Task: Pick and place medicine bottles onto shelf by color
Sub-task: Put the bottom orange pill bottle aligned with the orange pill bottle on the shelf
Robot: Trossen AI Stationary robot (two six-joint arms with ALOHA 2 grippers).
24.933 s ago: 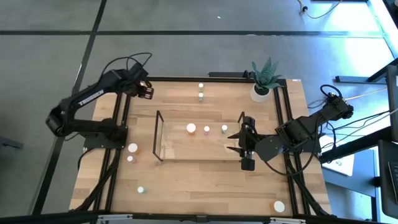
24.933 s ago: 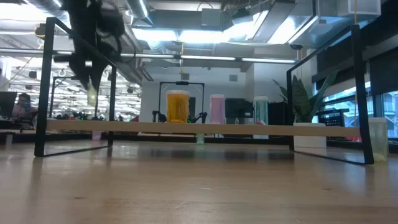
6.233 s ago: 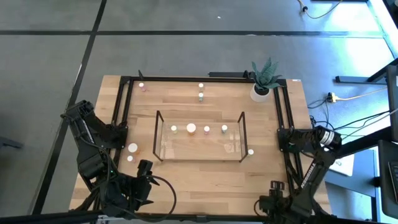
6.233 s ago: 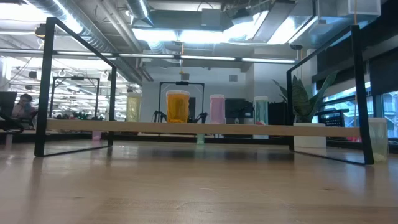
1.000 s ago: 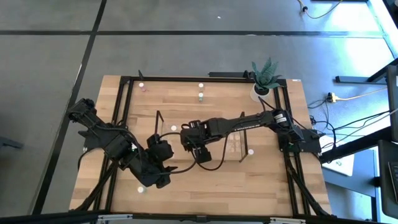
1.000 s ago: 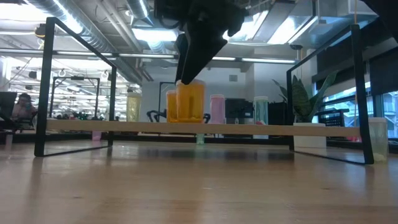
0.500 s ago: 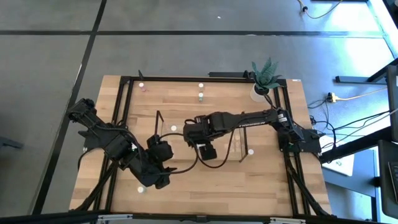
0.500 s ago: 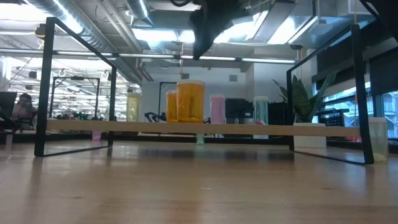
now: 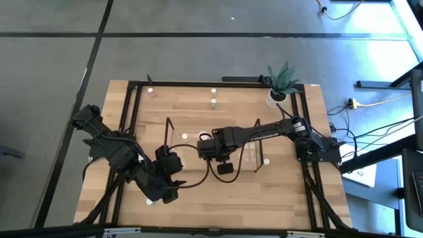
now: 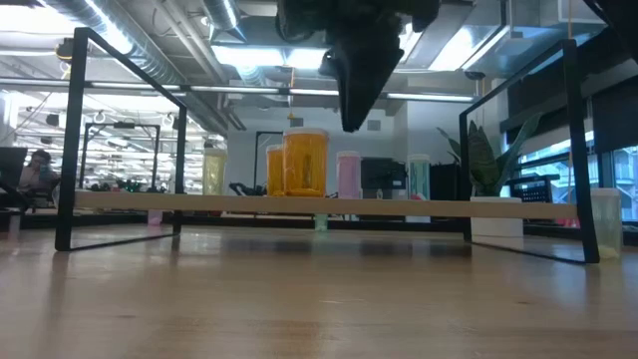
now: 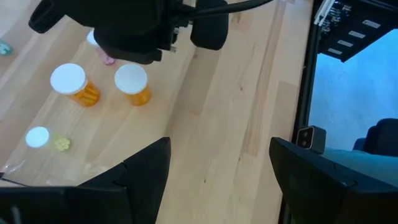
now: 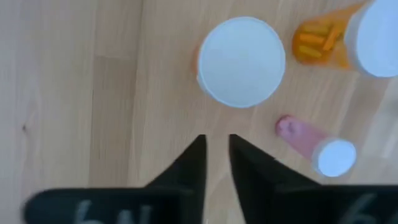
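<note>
Two orange medicine bottles (image 10: 304,163) stand one behind the other on your shelf (image 9: 170,142), the nearer one toward its front edge. Your right end effector (image 12: 216,163) hovers above them, nearly clenched and empty; your left end effector (image 11: 214,165) waits released near the shelf's front-left corner.

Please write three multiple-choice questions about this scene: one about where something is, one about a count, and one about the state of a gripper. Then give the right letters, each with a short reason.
1. Where does the right gripper hang?
A. above the wooden rectangular shelf
B. beside the potted plant
C. off the table

2. How many orange medicine bottles with white caps stand on the shelf?
A. none
B. two
C. five

3. How are the left gripper's fingers?
A. clamped on a bottle
B. open and empty
C. out of view

Answers: 1 A, the low view shows it over the shelf board. 2 B, two stand one behind the other. 3 B, the left wrist view shows a bare gap between them.
</note>
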